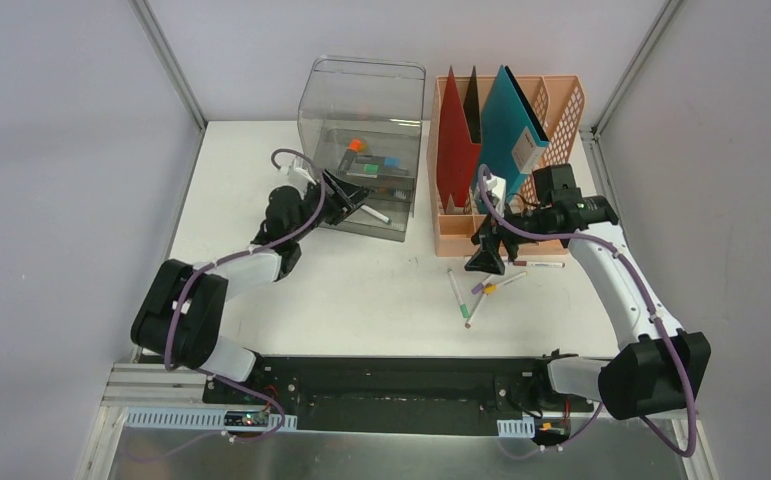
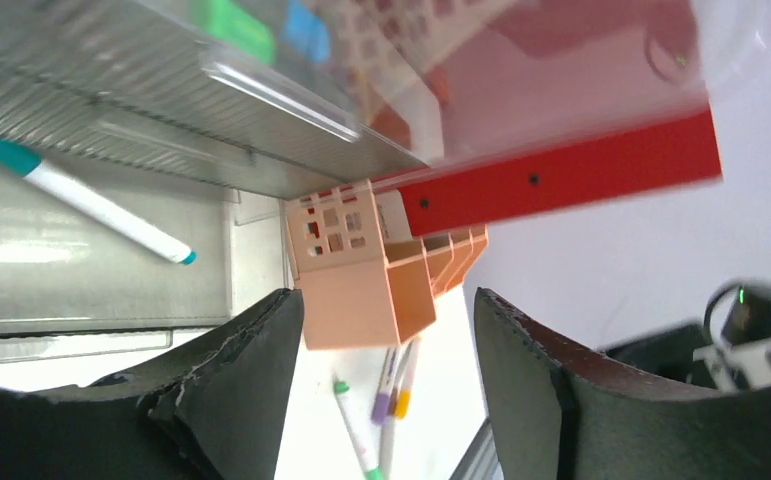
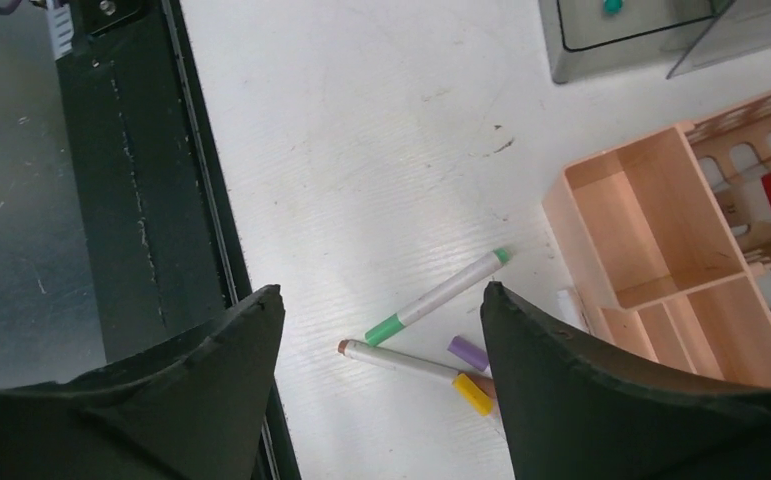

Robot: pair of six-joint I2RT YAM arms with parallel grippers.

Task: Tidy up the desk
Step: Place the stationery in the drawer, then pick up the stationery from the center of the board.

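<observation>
Two claws hang over the white tabletop (image 1: 361,290), both released and gripping nothing. The tabletop lies under the peach file rack (image 1: 564,105) and spreads out from it to the aluminium rails and grey walls.

In the rack stand a red folder (image 1: 454,140) and a teal folder (image 1: 511,120), both upright, the red one on the rack's left side. Just beside the rack, on its left, stands a clear drawer box (image 1: 361,100). A white pen (image 2: 101,210) with a teal tip lies in the bottom of that box.

The left claw (image 2: 391,330) is well left of the rack, at the front of the drawer box, with its fingers (image 2: 251,360) spread wide.

The right claw (image 3: 381,295) hovers just in front of the rack's low front compartments, with its jaws parted. Below it, near the rack's front, loose markers lie on the tabletop: a green-capped marker (image 3: 439,297), a purple-capped marker (image 3: 468,352) and a yellow-capped marker (image 3: 472,393), the last two touching.
</observation>
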